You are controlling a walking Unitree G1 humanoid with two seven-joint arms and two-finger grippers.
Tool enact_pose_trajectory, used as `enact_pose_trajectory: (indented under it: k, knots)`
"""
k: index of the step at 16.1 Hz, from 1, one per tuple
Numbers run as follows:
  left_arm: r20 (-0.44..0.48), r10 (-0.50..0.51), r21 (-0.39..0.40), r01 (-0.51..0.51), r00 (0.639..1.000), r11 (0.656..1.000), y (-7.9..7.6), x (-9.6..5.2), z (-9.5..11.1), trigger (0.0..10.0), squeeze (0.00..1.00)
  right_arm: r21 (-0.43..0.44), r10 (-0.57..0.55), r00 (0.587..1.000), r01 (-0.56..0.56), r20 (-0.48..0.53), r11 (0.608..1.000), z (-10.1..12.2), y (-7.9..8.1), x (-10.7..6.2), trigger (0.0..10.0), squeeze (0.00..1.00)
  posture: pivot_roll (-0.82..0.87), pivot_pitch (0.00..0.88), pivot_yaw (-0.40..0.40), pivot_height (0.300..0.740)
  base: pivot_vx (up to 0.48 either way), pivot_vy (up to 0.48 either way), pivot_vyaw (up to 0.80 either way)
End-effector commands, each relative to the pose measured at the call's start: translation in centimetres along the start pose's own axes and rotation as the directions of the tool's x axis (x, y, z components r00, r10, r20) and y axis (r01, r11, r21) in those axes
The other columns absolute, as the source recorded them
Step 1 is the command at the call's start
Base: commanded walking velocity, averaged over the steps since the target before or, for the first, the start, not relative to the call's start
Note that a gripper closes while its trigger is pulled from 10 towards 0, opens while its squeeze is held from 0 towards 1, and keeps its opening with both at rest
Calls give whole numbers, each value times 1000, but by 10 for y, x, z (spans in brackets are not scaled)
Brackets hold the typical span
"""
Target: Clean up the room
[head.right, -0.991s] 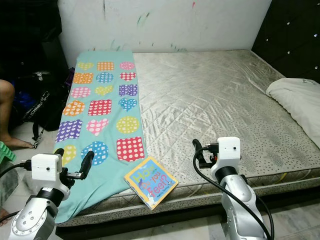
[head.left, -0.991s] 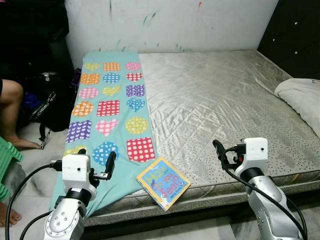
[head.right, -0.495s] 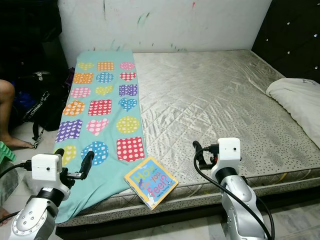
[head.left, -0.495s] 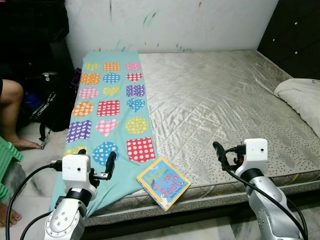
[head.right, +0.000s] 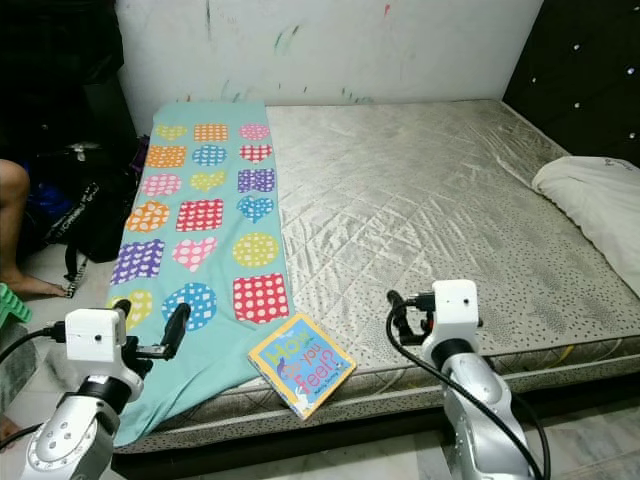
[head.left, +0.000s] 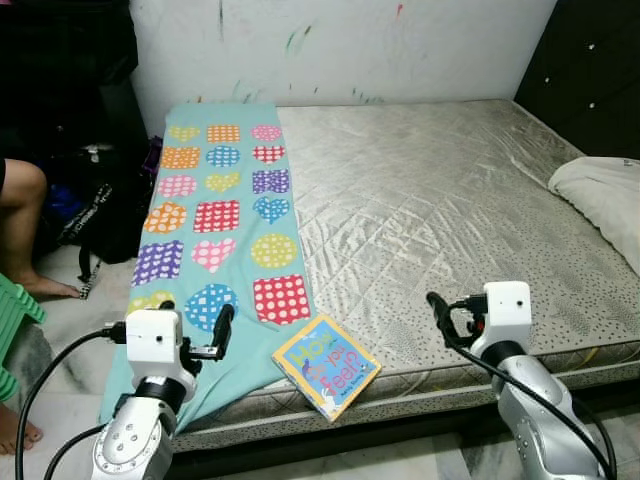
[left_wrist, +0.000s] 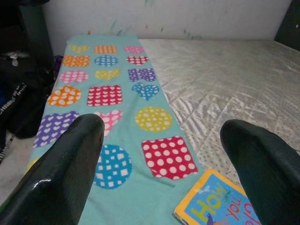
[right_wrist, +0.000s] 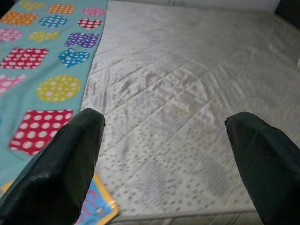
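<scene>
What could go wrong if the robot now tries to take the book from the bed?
The book lies at the near edge of the mattress, one corner past it, so a push from either open hand could tip it to the floor. Its other corner touches the patterned blanket; the left hand might drag the cloth along. A person's leg is near the left side.

Silver arms, white wrist boxes, black cables, glossy black jaws.
</scene>
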State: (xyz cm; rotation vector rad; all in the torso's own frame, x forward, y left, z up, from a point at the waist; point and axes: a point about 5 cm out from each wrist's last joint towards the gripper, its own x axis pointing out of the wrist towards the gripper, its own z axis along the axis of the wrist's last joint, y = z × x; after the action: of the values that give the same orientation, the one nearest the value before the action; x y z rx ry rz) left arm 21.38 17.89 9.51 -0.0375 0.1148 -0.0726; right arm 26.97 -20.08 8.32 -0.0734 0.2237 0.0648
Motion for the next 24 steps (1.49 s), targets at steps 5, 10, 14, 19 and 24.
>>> enact_pose_trajectory:
  k: [5, 10, 14, 19, 24]
  knots:
    - [-6, 7, -20, -8, 1000, 1000, 0, 3, -1, 10000, 0, 26, 58, 998, -58, -20, 998, 5, 3, 5, 10000, 0, -84, 0, -52, 740, 0, 0, 0]
    - [-8, 8, -22, -8, 1000, 1000, 0, 4, 0, 10000, 0, 71, 43, 999, -41, -20, 997, 4, -1, 4, 10000, 0, -83, 0, -49, 740, 0, 0, 0]
    - [-10, 8, -22, -8, 1000, 1000, 1, 4, 0, 10000, 0, 79, 42, 999, -40, -28, 996, 2, 0, 3, 10000, 0, -84, 0, -45, 740, 0, 0, 0]
    - [-14, 5, -21, -5, 1000, 1000, 1, 5, 0, 10000, 0, 80, 42, 999, -39, -32, 996, 1, 1, 4, 10000, 0, -84, 0, -43, 740, 0, 0, 0]
    - [-15, 2, -17, -2, 1000, 1000, 1, 5, -1, 10000, 0, 84, 43, 999, -40, -33, 996, 1, 1, 4, 10000, 0, -83, 0, -42, 740, 0, 0, 0]
